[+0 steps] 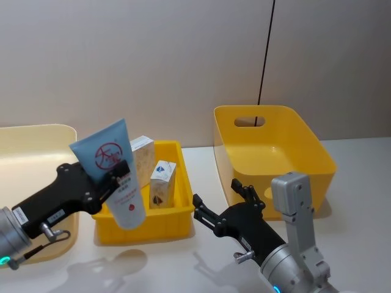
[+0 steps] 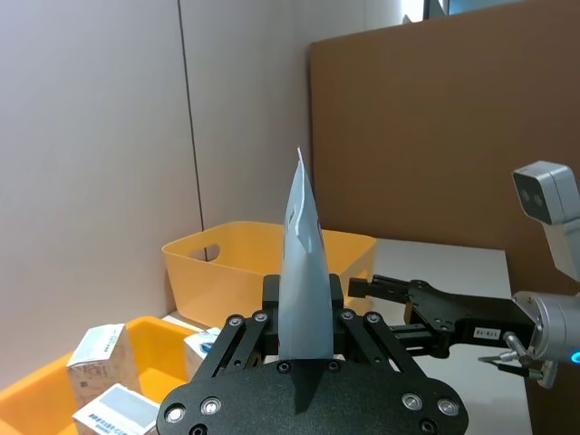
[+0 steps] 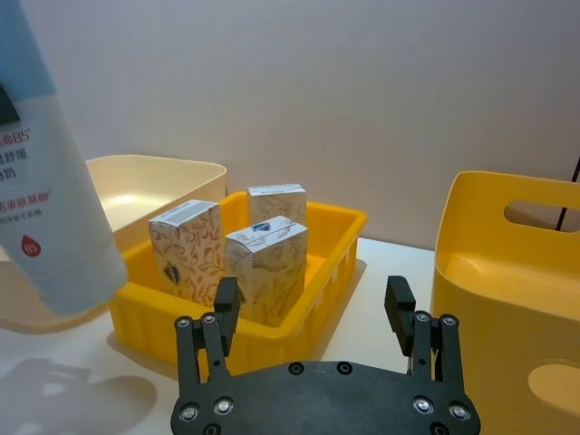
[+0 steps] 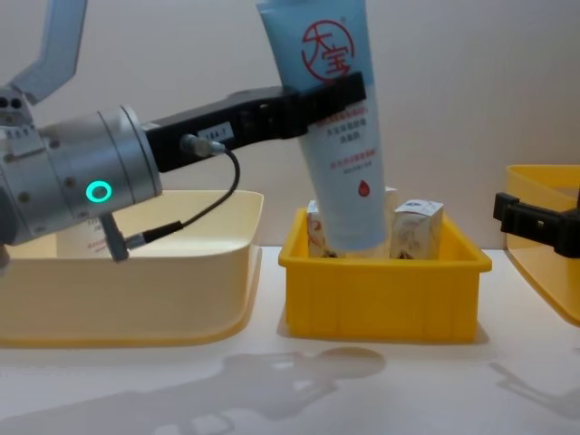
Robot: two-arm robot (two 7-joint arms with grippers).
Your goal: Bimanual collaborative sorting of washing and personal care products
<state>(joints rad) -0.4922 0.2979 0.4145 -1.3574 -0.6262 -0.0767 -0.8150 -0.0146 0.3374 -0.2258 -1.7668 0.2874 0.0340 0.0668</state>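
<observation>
Our left claw (image 1: 115, 178) is clenched on a light blue and white tube (image 1: 127, 204), gripping it across the middle just below the red round logo. The tube hangs clear of the counter (image 1: 201, 256), tilted, with its crimped end up and its white cap end down. From the head view it sits over the near left corner of the small yellow tray (image 1: 143, 229). In the chest view its lower end shows at about the level of the tray's rim.

Three white cartons (image 3: 267, 263) with orange-red print stand upright inside the tray.

Our right claw (image 1: 225, 204) hovers just right of the tray, fingers spread wide and gripping nothing. Just to its right stands the deep yellow bin (image 1: 317, 146). A pale bin (image 1: 36, 128) sits at the far left of the counter.
</observation>
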